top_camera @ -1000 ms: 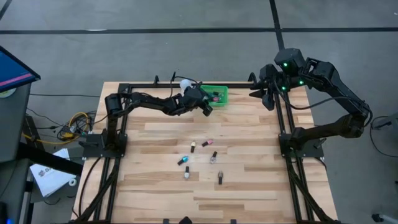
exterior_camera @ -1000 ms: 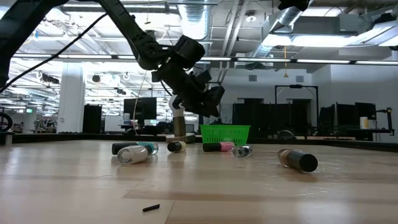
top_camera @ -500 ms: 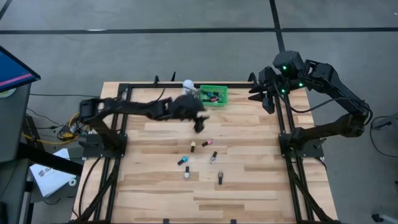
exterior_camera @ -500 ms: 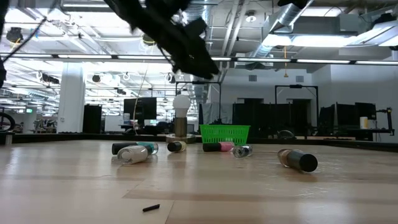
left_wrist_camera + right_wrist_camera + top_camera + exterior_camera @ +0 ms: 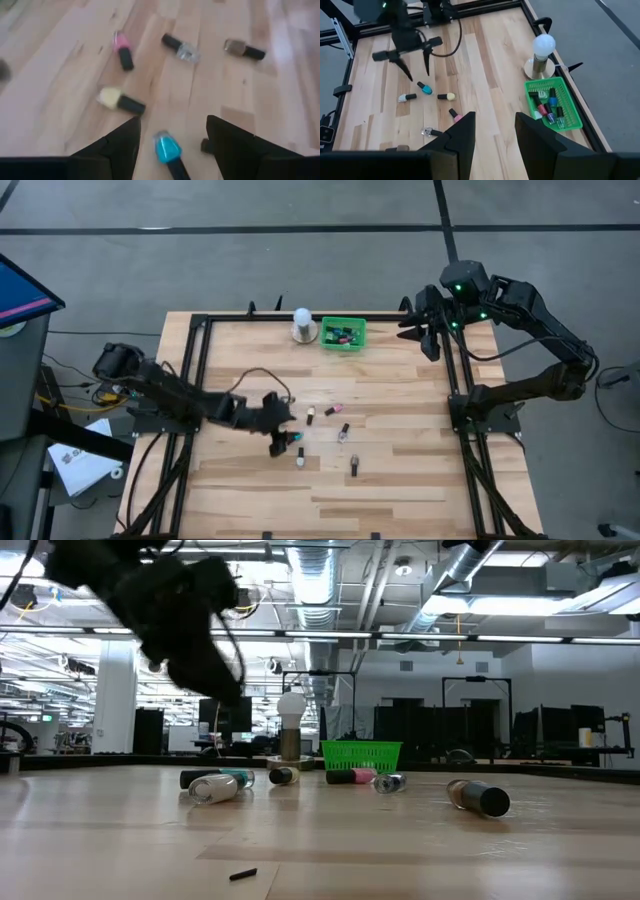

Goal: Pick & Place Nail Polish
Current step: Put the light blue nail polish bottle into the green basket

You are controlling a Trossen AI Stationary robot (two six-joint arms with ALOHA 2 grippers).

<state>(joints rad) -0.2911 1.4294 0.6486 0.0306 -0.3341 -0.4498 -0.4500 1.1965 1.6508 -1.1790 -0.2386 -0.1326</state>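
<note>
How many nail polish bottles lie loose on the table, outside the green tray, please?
6: teal bottle by the left gripper, pale bottle beside it, then yellow bottle, pink bottle, clear bottle and brown bottle farther out.

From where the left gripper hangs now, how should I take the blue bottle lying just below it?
Grip the blue bottle across its blue body, coming straight down. It lies flat on the table, dark cap pointing toward the wrist camera, and sits between the left gripper's open fingers, so the pads would meet its sides. The neighbouring yellow bottle lies apart, so there seems room.
</note>
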